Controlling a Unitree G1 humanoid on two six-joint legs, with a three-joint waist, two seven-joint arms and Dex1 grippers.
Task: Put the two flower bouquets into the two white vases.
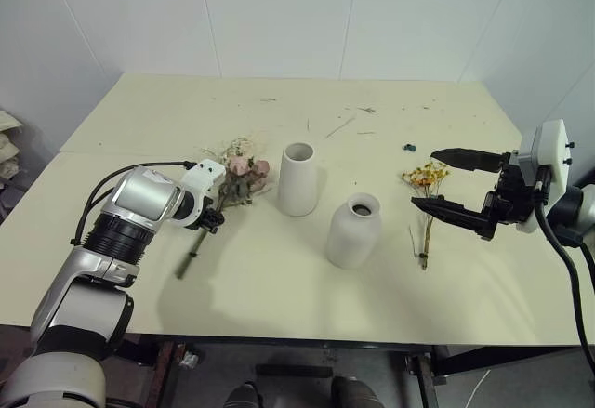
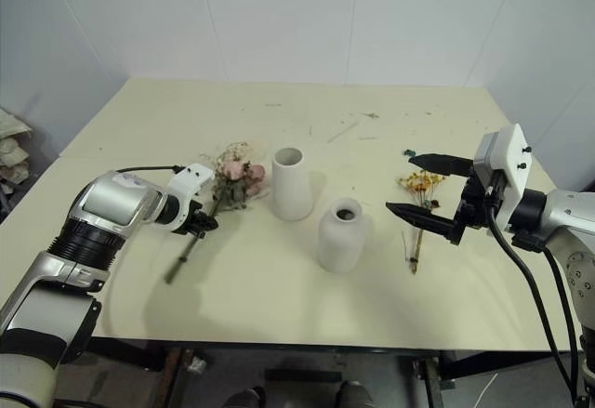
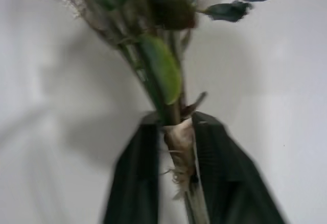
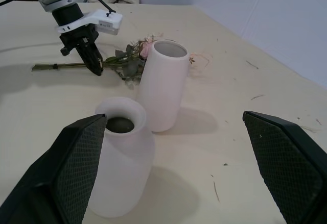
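Your left gripper (image 1: 212, 217) is clamped on the wrapped stem of the large bouquet (image 1: 240, 174); the left wrist view shows both black fingers (image 3: 137, 178) pressed against the binding, with the green stalks rising from between them. The bunch lies flat on the table (image 1: 279, 306), roses toward the vases, its cut end trailing back past the gripper. No lift is evident.

Your right gripper (image 1: 457, 190) hangs level above the table with its jaws spread wide and nothing between them. The slim yellow-orange bouquet (image 1: 427, 202) lies on the table just beside it, untouched.

The tall vase (image 1: 298, 179) stands upright near the rose heads; the squat vase (image 1: 354, 230) stands upright between the tall one and the slim bunch. In the right wrist view the tall vase's mouth shows no stems, and none rise from the squat one.

Assessment: neither bouquet is placed. One grasp is made. Remaining, in my judgement: raise and upend the large bunch into a vase, then pick up and place the slim bunch.
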